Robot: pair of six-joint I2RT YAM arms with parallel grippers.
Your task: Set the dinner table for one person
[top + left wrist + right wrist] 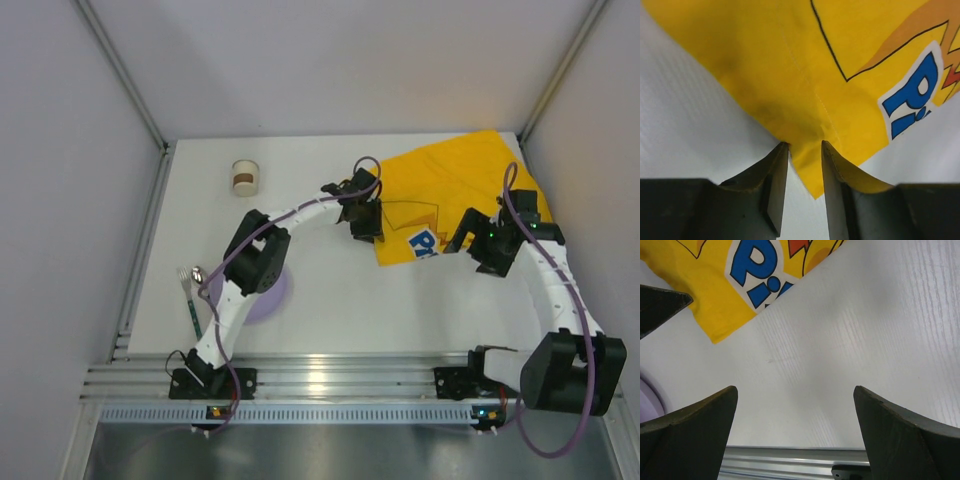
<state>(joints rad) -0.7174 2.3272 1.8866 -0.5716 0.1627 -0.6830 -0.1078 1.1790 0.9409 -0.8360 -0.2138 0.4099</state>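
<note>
The white dinner table (330, 310) bears a yellow cartoon-printed cloth (450, 180) at the back right. My left gripper (366, 225) stands at the cloth's left corner. In the left wrist view the jaws (804, 145) are narrowly apart, and the cloth's corner (810, 165) lies flat between them on the table (680, 125). My right gripper (487, 250) hovers just off the cloth's near edge. Its jaws (795, 390) are wide open and empty above bare table (850, 340), with the cloth's printed edge (715, 285) beyond them.
A purple plate (277, 297) lies partly under the left arm. A fork (188, 300) and a spoon (198, 272) lie at the left. A small cup (245, 177) stands at the back left. The ribbed silver rail (330, 385) runs along the near edge.
</note>
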